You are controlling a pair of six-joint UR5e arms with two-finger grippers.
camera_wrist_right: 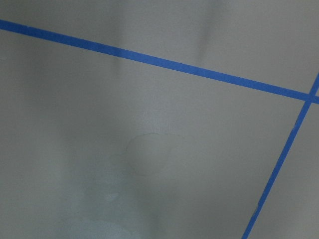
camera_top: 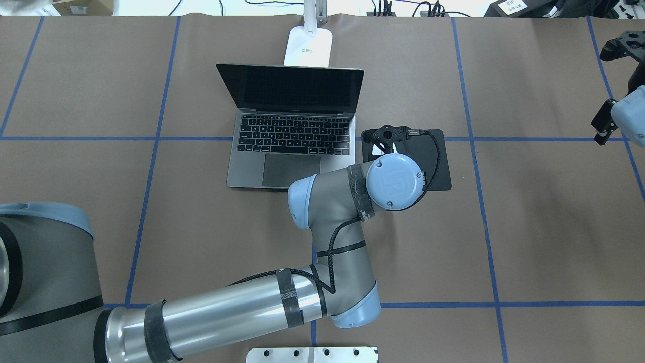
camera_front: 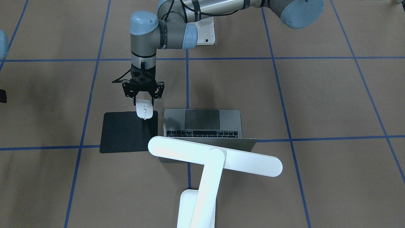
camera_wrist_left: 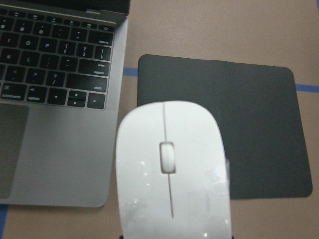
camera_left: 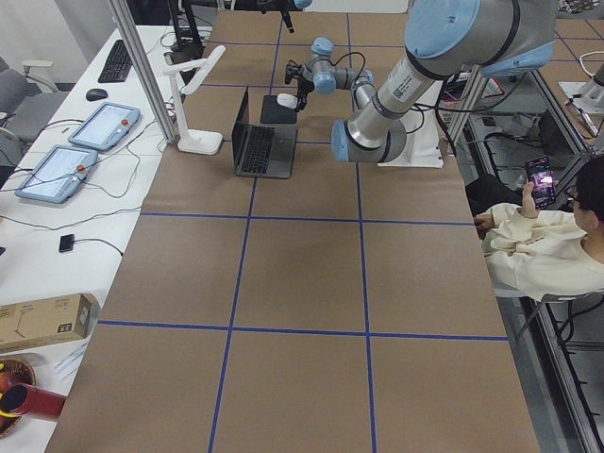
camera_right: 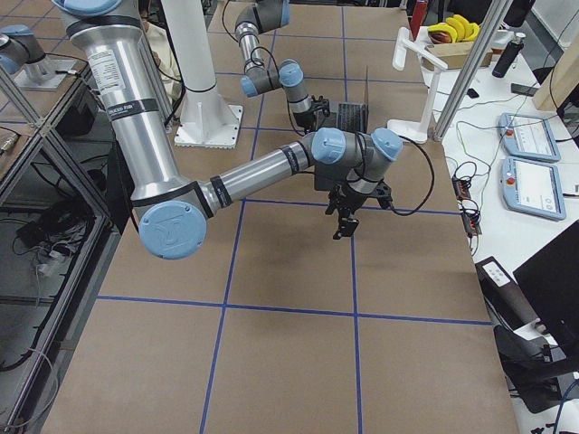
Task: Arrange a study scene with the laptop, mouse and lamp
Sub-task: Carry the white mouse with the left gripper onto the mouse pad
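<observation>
Left gripper (camera_front: 144, 102) points down at a slant, its fingers closed on the rear end of the mouse (camera_front: 144, 110), whose nose sticks out beyond the fingertips. The mouse sits over the robot-side edge of the black mat (camera_front: 126, 133); from the wrist view it looks to be lifted off the mat, though I can't be sure.

Seen from behind the robot, the mat lies at 3 o'clock from the laptop (camera_top: 289, 136), just beside it but not touching. The laptop is open on the table (camera_front: 316, 101), its dark screen tilted back and its keyboard towards the robot. The lamp (camera_front: 215, 156) stands at 12 o'clock from the laptop, its base close behind the lid and its long bar head raised behind the screen.

From overhead the left arm's wrist joint covers most of the mouse and part of the mat. From across the table the lamp head hides the top of the laptop screen.

At 6 o'clock from the laptop is a white pedestal (camera_front: 205, 31) with bolt holes. The right gripper (camera_right: 346, 215) hangs over bare table, well apart at 3 o'clock; it is open.
</observation>
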